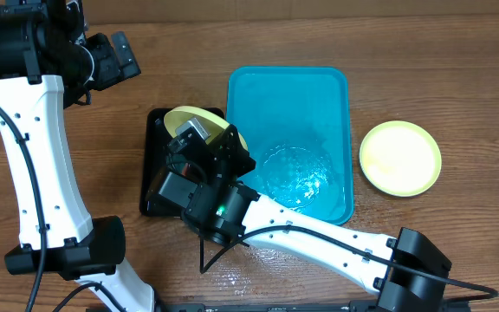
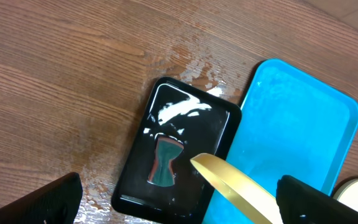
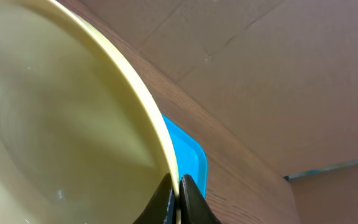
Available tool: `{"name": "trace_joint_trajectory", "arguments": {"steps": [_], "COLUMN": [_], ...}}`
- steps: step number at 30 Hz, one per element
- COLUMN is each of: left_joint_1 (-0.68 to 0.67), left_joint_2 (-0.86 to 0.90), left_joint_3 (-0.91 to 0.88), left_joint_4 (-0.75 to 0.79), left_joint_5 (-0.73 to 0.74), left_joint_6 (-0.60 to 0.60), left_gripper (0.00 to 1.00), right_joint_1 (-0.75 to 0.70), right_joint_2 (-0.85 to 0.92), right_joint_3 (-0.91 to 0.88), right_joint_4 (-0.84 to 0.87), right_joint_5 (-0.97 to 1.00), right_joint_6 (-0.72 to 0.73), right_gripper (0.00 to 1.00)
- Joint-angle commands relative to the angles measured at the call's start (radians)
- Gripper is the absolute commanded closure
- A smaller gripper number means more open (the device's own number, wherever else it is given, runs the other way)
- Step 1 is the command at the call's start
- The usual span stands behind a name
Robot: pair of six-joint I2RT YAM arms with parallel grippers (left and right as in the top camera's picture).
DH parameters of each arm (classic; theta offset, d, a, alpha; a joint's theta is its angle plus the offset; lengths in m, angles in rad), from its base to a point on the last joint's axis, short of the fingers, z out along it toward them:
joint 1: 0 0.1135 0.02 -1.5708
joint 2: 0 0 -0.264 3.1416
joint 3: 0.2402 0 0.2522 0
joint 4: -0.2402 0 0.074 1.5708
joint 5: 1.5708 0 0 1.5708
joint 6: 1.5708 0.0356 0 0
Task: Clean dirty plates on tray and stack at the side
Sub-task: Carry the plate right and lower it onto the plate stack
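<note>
- Brown wood-grain table (image 1: 457,69) is filling every view, and I am seeing patches of water (image 2: 197,68) shining on it beside the trays.
- I am looking at a large blue tray (image 1: 288,78) in the middle of the table. Its floor is glistening wet and it is carrying no plate at this moment.
- I am holding one plate (image 3: 55,124) in the right gripper (image 3: 179,198). The jaws are pinching almost shut on the thin yellow-green rim.
- That plate is tilting steeply on edge above a small black tray (image 2: 173,124), which is sitting just left of the blue tray.
- I am seeing a second plate (image 1: 400,158) lying flat on the bare wood, to the right of the blue tray and apart from it. Its face is looking clean.
- I am not finding a third plate in any view.
- I am seeing the left gripper (image 1: 118,54) hovering at the far left corner, well away from the plates, with its jaws spread wide and holding nothing.
- I am judging the plate to be stiff, hard and fairly light, so the rim should be taking the pinch without bending.
- I am also judging its glossy wet surface to be slippery. With such a shallow bite on the edge, the plate could be swinging or sliding out.
- I am thinking the rim is the only practical place to take hold, and a slow, level carry would be suiting it best.
</note>
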Motion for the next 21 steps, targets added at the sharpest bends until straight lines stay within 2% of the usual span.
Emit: {"name": "trace_joint_trajectory", "arguments": {"steps": [1, 17, 21], "left_joint_1": [0.004, 0.004, 0.004], "left_joint_2": [-0.013, -0.013, -0.014], "left_joint_3": [0.015, 0.015, 0.015], "left_joint_4": [-0.002, -0.002, -0.002], "left_joint_5": [0.014, 0.014, 0.014], "left_joint_6": [0.022, 0.022, 0.022], "left_gripper": [0.0, 0.0, 0.0], "right_joint_1": [0.004, 0.004, -0.013], "right_joint_2": [-0.05, -0.05, -0.05], "right_joint_3": [0.039, 0.039, 0.039], "right_joint_4": [0.008, 0.008, 0.011], "right_joint_5": [0.028, 0.027, -0.05], "right_joint_6": [0.003, 0.005, 0.094], "right_gripper": [0.96, 0.96, 0.96]}}
